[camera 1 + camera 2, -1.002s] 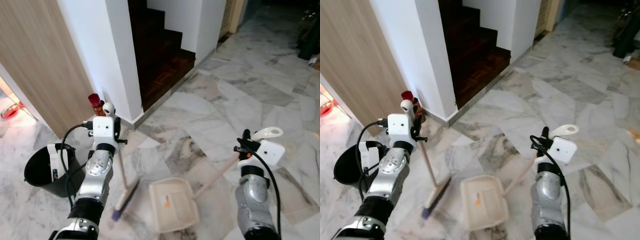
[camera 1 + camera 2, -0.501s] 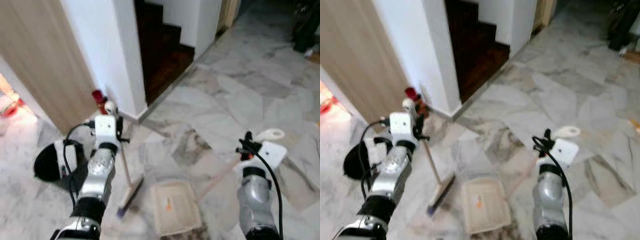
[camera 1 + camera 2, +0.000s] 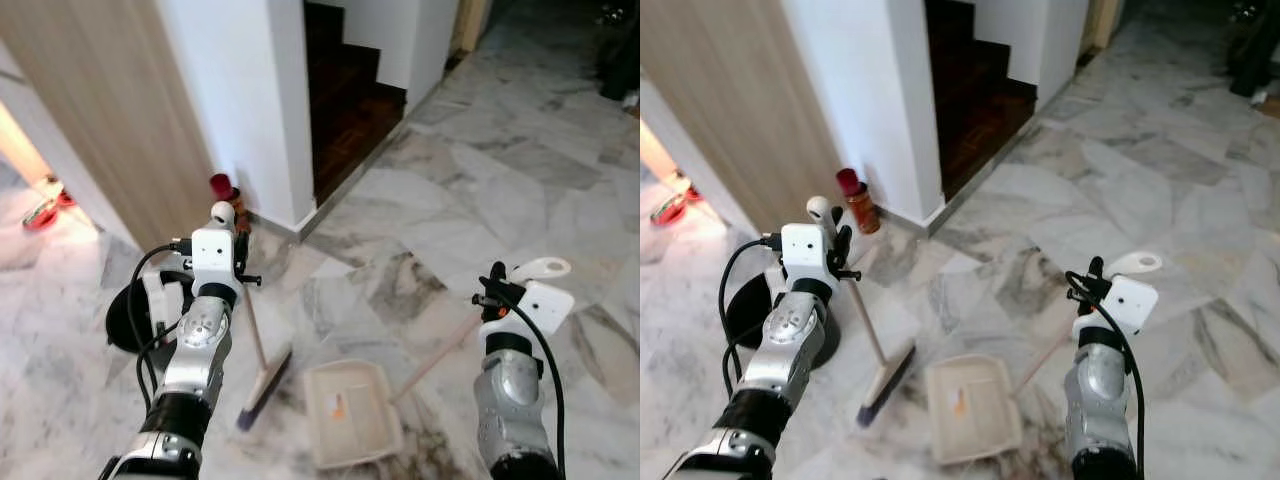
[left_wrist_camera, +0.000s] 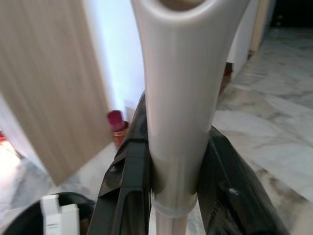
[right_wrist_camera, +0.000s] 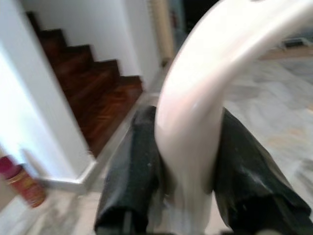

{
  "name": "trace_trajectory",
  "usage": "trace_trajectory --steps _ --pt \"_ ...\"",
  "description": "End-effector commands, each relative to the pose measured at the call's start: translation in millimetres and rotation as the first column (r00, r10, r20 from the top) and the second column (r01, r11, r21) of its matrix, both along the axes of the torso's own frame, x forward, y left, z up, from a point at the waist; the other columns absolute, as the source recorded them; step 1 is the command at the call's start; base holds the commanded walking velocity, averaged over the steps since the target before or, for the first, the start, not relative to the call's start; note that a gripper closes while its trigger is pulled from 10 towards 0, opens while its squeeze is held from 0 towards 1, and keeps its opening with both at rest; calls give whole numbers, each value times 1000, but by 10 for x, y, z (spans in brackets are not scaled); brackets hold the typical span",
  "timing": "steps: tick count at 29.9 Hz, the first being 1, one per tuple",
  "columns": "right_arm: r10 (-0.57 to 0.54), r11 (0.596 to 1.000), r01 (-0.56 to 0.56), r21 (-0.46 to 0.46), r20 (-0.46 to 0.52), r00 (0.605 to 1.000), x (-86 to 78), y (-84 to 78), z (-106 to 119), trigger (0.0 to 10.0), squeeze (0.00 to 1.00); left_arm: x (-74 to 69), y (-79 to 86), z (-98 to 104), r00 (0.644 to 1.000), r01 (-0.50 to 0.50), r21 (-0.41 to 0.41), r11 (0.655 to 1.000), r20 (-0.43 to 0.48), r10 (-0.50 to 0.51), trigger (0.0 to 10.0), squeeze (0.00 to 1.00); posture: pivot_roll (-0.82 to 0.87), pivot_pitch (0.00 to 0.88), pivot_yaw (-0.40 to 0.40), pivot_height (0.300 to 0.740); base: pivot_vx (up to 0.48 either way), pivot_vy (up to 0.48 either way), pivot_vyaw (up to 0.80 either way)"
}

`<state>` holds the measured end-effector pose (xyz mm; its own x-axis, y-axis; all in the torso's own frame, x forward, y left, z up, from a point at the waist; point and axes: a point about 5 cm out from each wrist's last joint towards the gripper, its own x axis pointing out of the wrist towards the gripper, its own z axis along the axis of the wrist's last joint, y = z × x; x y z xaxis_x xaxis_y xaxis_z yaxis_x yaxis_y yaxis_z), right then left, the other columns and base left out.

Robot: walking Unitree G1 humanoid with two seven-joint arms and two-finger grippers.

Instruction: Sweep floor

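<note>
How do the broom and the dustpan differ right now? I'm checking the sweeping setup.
The broom stands steeply, its dark-tipped bristles on the floor, gripped by the left gripper. The dustpan lies flat, open side up, with something small and orange inside; its handle slants up to the right gripper. Both are pale beige and sit side by side.

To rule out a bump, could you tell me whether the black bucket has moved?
No. The black bucket sits the same way from the red-capped bottle at the wall; only the camera shifted.

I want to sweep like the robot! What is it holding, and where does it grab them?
The left gripper holds the broom near the top of its handle. The right gripper holds the dustpan at the end of its long handle.
</note>
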<state>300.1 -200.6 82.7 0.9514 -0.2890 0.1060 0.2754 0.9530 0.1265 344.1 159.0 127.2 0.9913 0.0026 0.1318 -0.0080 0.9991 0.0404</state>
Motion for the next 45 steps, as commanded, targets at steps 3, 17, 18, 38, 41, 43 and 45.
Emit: trace_trajectory --steps 3,17,18,38,41,43,45 --pt "-8 1000 7 30 53 999 38 4 93 10000 0 15 3 59 1000 0 25 1000 26 0 10000 0 -25 57 75 740 0 349 0" --pt "-10 999 8 34 51 999 41 3 92 10000 0 20 6 67 1000 -1 26 1000 25 0 10000 0 -21 64 74 740 0 380 0" --pt "-10 999 8 34 51 999 43 3 94 10000 0 22 7 68 1000 0 26 1000 25 0 10000 0 -20 65 74 740 0 382 0" --pt "9 1000 -9 -4 56 998 90 -82 169 10000 0 30 -39 31 1000 -21 -4 1000 19 21 10000 0 -43 51 23 740 0 380 0" --pt "10 1000 -9 -16 58 998 119 -127 206 10000 0 31 -43 31 999 -29 -11 1000 22 29 10000 0 -40 46 7 740 0 380 0" --pt "10 1000 -9 -17 59 998 125 -130 211 10000 0 30 -37 29 999 -32 -12 999 22 32 10000 0 -39 45 7 740 0 381 0" --pt "12 1000 -11 -17 60 998 137 -128 221 10000 0 26 -22 24 999 -38 -12 999 21 38 10000 0 -38 45 6 740 0 379 0"
